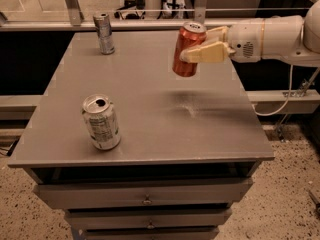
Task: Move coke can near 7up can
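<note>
The red coke can (187,48) hangs tilted in the air above the right middle of the grey table (150,109). My gripper (197,46) comes in from the right on a white arm and is shut on the coke can, with one cream finger (210,53) across its side. The 7up can (101,122), silver-white with small label text, stands upright near the table's front left, well apart from the coke can.
A slimmer silver-grey can (104,33) stands at the table's back left. Drawers (145,199) sit under the tabletop. A rail and frame run behind the table. A white cable hangs at the right.
</note>
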Controlling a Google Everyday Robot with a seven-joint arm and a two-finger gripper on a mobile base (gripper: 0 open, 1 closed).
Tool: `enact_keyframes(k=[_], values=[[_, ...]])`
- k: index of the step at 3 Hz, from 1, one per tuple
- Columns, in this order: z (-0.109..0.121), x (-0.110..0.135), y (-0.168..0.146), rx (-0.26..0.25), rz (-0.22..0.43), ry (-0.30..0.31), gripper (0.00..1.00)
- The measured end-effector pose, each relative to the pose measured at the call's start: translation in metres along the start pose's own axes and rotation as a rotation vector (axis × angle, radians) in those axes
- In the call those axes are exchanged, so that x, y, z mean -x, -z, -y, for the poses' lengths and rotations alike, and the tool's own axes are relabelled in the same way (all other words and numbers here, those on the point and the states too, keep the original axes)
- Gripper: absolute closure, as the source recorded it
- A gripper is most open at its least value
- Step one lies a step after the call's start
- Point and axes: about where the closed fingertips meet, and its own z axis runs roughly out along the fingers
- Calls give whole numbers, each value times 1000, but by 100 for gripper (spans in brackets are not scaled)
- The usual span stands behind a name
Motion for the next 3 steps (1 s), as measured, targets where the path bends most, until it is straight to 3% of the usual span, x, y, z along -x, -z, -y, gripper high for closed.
enact_keyframes(k=[1, 2, 3], values=[[0, 0, 0, 0, 0, 0, 100], [-22, -6, -7, 37, -15, 16, 100], [-70, -10, -12, 106, -45, 67, 100]])
